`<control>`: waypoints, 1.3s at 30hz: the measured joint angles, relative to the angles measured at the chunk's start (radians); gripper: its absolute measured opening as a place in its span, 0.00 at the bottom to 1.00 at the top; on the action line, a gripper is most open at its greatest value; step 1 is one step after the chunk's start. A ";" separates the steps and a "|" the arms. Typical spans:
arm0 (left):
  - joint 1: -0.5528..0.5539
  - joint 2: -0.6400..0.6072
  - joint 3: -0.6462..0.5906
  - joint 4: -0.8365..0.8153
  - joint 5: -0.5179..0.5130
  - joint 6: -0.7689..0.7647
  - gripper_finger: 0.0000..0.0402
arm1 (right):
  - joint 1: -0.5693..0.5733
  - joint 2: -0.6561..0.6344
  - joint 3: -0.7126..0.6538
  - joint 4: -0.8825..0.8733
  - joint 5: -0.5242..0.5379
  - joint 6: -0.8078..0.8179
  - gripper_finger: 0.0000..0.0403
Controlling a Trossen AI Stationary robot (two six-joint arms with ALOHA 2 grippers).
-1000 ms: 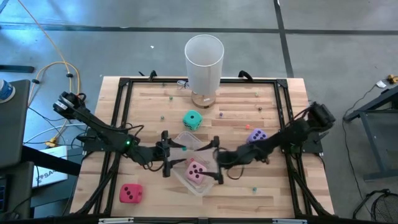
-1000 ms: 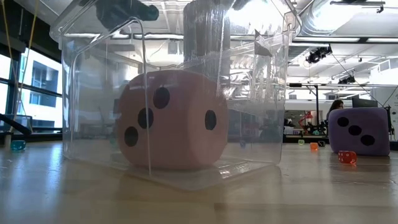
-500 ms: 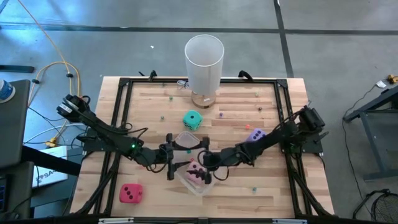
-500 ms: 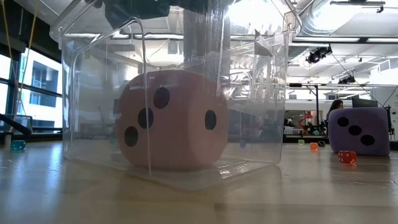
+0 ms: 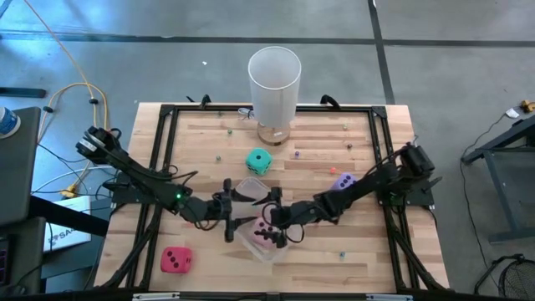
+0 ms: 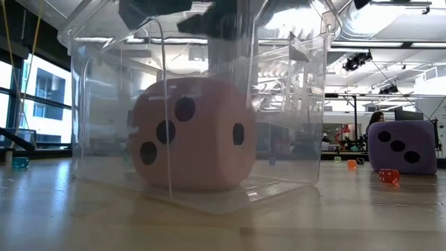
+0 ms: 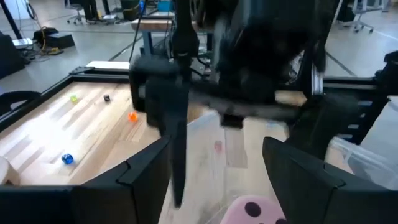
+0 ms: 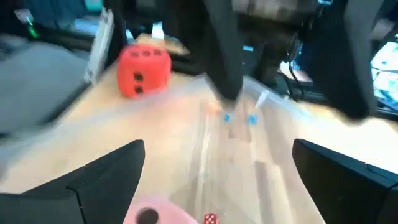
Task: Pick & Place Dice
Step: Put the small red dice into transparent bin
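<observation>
Overhead first: left gripper (image 5: 227,216) hovers by the near-left wall of the clear box (image 5: 249,189) at the worktop's centre, jaws part open. Right gripper (image 5: 274,227) hovers directly over the pink die (image 5: 266,229) inside the box, jaws spread wide. Teal-green die (image 5: 258,160) sits behind the box toward the far edge, near the white cylinder (image 5: 274,82). Purple die (image 5: 344,182) lies toward the right edge, beside the right arm. Red die (image 5: 175,260) rests near the front-left corner.

Low view: pink die (image 6: 189,134) on the box floor; purple die (image 6: 402,146) off to the right.

Left wrist view: own fingers (image 7: 148,175) apart; pink die (image 7: 252,210) just visible.

Right wrist view: fingers (image 8: 106,177) wide apart, pink die (image 8: 163,214) between them below; red die (image 8: 143,70) beyond.
</observation>
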 joint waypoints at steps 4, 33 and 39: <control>0.000 -0.002 0.000 0.024 0.000 0.000 0.60 | 0.001 -0.001 -0.001 -0.040 0.006 0.005 0.99; -0.002 0.000 -0.001 0.064 0.011 -0.003 0.60 | 0.019 -0.126 0.001 0.212 0.310 -0.400 0.99; 0.000 0.000 -0.001 0.065 0.003 -0.003 0.60 | 0.051 -0.134 0.000 0.347 0.368 -0.499 0.99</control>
